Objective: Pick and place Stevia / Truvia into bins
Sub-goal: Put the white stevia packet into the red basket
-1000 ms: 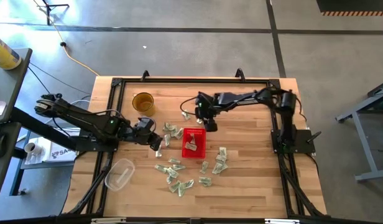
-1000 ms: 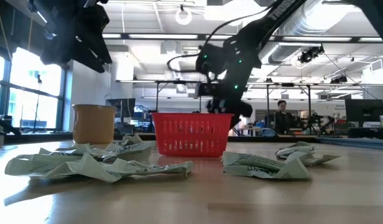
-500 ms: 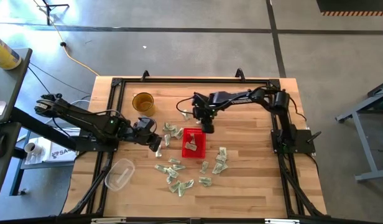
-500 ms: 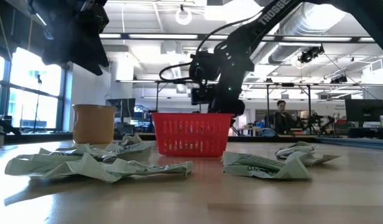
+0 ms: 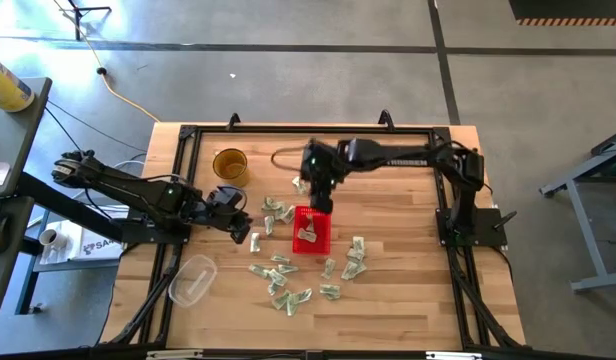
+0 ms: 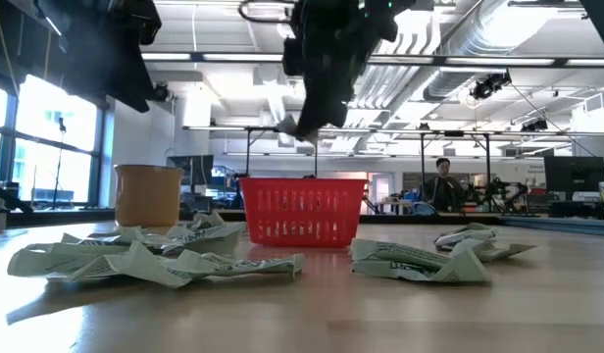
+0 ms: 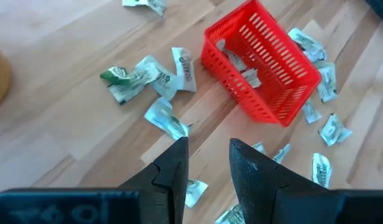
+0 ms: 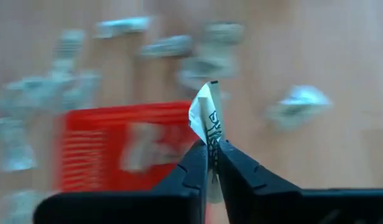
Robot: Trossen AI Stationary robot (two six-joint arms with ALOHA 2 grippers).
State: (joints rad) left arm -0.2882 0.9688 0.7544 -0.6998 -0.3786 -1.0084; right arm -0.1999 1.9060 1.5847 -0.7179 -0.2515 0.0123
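An open-plan robotics lab: exposed ceiling ducts (image 6: 498,39), more workstations behind, a seated person (image 6: 444,186), concrete floor (image 5: 288,80).

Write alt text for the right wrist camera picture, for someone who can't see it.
The right gripper pinches a small white sachet upright between its two dark fingers, held above a red basket that already has sachets inside. More sachets lie scattered on the wooden table beyond.

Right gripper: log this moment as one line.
right gripper: shut on pale green-and-white paper sachet | above small red meshed plastic basket | left gripper: open, waiting
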